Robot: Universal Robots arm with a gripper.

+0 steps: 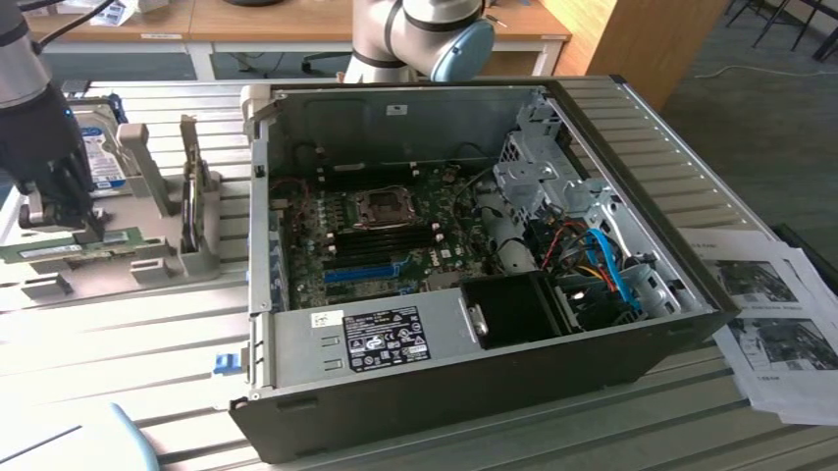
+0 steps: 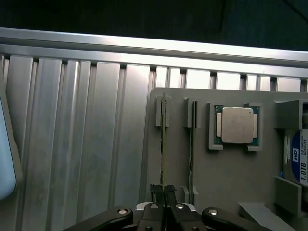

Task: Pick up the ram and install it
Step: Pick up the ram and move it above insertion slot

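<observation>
The ram (image 2: 163, 144) is a thin green stick seen edge-on, lifted out above its slot in the grey holder (image 2: 216, 173). My gripper (image 2: 163, 195) is shut on its near end, the two black fingertips pressed against either side of the board. In the exterior view the gripper (image 1: 62, 218) hangs at the exterior view's left over the holder (image 1: 144, 257), with the green ram (image 1: 78, 245) held above it in the fingers. The ram is now out of the holder slot.
An open computer case (image 1: 262, 324) lies in the middle, with its motherboard (image 1: 308, 260), dark memory slots (image 1: 383, 235) and a blue slot (image 1: 360, 273). The holder also carries a silvery processor chip (image 2: 237, 126) and a hard drive (image 1: 98, 147). Papers (image 1: 772, 314) lie at the exterior view's right.
</observation>
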